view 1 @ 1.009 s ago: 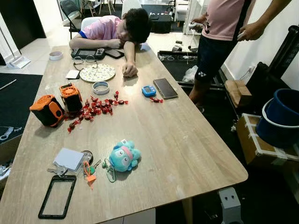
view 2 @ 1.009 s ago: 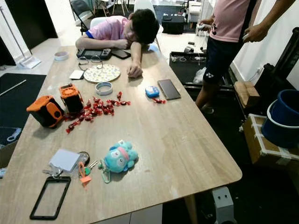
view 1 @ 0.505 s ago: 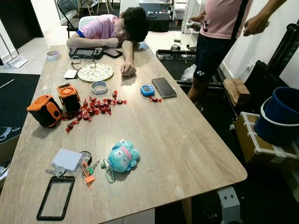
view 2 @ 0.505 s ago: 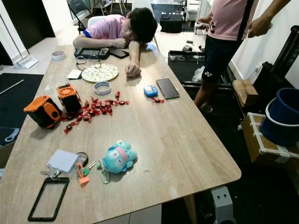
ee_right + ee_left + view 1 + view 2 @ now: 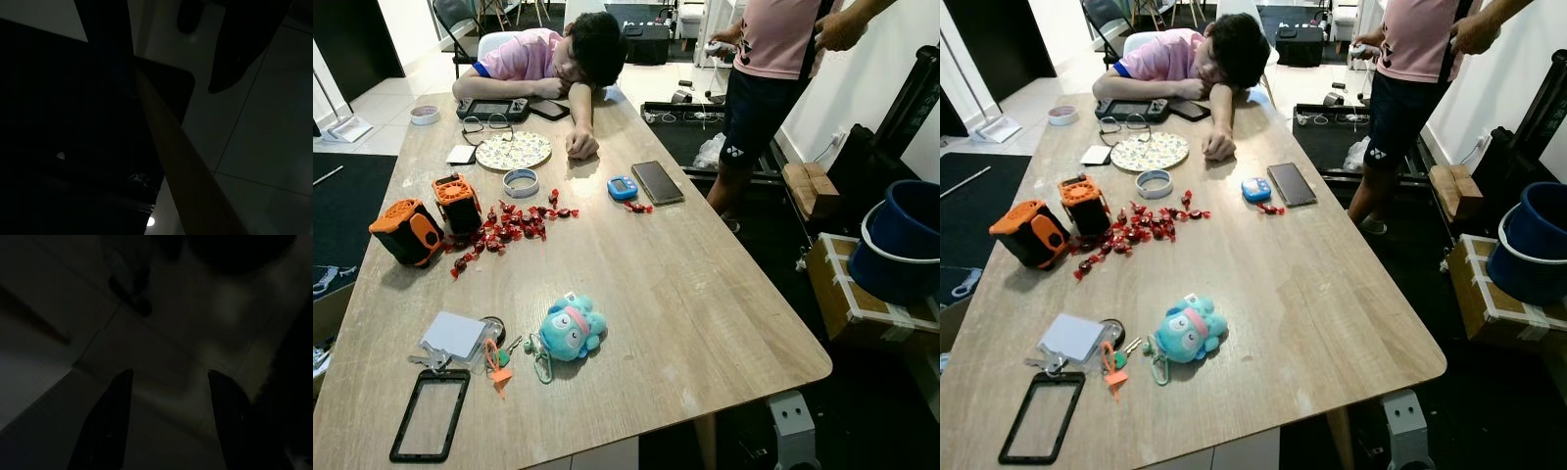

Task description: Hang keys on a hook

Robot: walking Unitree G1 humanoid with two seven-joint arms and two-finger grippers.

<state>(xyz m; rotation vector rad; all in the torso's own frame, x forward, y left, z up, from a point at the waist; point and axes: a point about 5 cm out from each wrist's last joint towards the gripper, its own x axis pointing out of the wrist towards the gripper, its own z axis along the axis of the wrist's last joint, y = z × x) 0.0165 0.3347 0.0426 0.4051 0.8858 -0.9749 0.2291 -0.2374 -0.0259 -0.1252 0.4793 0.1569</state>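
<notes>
Wooden table, keys near its front-left corner.

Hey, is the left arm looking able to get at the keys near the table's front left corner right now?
Probably yes. The keys lie near the table's front edge on the robot's left, nothing over them. The left gripper hangs below, fingers apart, and must rise first.

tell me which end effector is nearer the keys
Probably left: the keys lie on the robot's left, near the table's front edge. Left end effector hangs over floor tiles; right end effector hangs below the table edge.
</notes>
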